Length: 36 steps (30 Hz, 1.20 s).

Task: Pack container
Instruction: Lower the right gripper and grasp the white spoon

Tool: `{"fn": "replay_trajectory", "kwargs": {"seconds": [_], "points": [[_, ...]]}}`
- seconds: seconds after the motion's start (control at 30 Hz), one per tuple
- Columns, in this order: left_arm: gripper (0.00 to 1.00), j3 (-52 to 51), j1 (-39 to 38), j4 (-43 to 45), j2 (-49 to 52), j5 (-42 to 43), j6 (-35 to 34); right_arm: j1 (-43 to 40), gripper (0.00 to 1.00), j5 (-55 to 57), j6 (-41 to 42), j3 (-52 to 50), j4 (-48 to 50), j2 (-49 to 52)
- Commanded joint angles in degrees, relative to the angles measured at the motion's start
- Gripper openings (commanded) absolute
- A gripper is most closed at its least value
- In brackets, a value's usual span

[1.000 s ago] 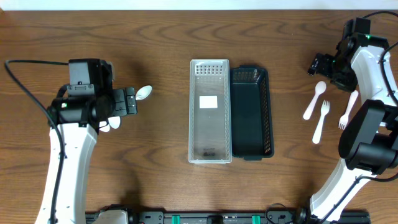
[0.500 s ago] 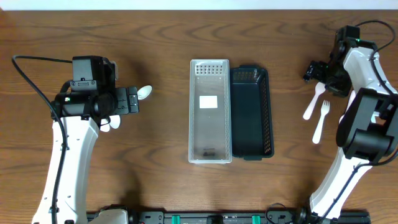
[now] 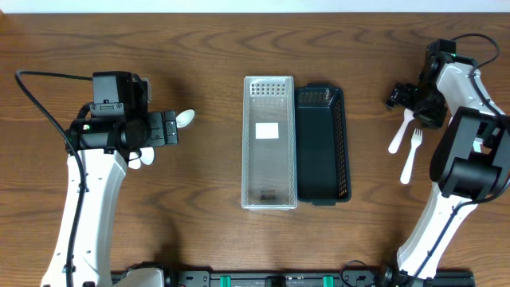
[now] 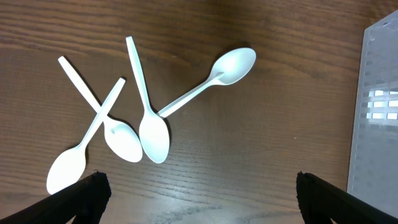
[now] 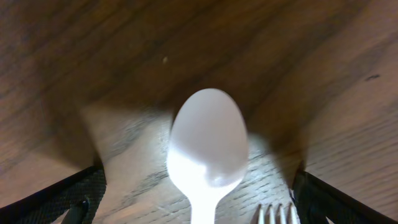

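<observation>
A clear plastic container [image 3: 268, 143] and a dark basket [image 3: 322, 145] stand side by side at the table's middle. Several white spoons [image 4: 146, 106] lie at the left, three bowls showing in the overhead view [image 3: 184, 119]. My left gripper [image 3: 169, 128] is open and empty high above them. At the right lie a white spoon [image 3: 403, 127] and a white fork [image 3: 412, 154]. My right gripper [image 3: 401, 94] is open, low over that spoon's bowl [image 5: 208, 137], its fingers on either side. The fork's tines [image 5: 277, 214] show beside the spoon's handle.
The clear container's edge [image 4: 376, 112] shows at the right of the left wrist view. The right arm's body [image 3: 466, 159] covers the table's right edge. Bare wood lies between the cutlery and the containers.
My right gripper has moved left and down toward the spoon's bowl. The second fork at the far right is now hidden under the right arm. The left arm shifted slightly.
</observation>
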Motion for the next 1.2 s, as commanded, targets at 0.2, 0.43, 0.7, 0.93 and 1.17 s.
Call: {"fn": "replay_trajectory", "kwargs": {"seconds": [0.2, 0.43, 0.7, 0.93, 1.17], "points": [[0.98, 0.6, 0.3, -0.1, 0.3, 0.2, 0.4, -1.3, 0.90, 1.3, 0.1, 0.2, -0.3, 2.6], [0.98, 0.6, 0.3, -0.2, 0.3, 0.2, 0.3, -1.3, 0.60, 1.3, 0.1, 0.2, -0.5, 2.6], [0.98, 0.6, 0.3, -0.2, 0.3, 0.2, 0.3, -1.3, 0.53, 1.3, 0.1, 0.2, -0.8, 2.6], [0.98, 0.6, 0.3, -0.2, 0.3, 0.2, 0.3, -1.3, 0.53, 1.3, 0.1, 0.2, 0.0, 2.6], [0.98, 0.6, 0.3, -0.2, 0.3, 0.2, 0.3, -1.3, 0.53, 1.3, 0.1, 0.2, 3.1, 2.6]]}}
